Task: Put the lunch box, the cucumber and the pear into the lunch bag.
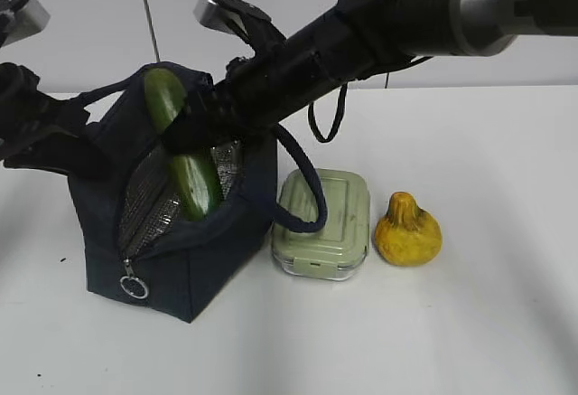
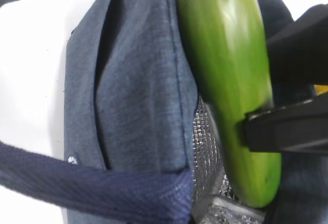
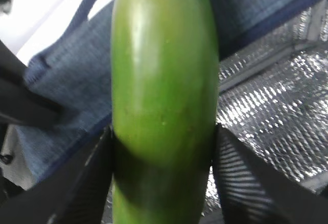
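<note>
One cucumber half inside lunch bag, R fingers clamped.

No readable text, label, brand or number shows in any view. The lunch bag, the lunch box lid and the cucumber skin show no print at all.

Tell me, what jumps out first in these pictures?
The eye goes first to the cucumber, gripped by the right gripper and tilted into the open top of the lunch bag, where silver lining shows. At the bag's left side, the left arm seems to hold the fabric. Right of the bag, the lunch box and the pear wait on the white table.
</note>
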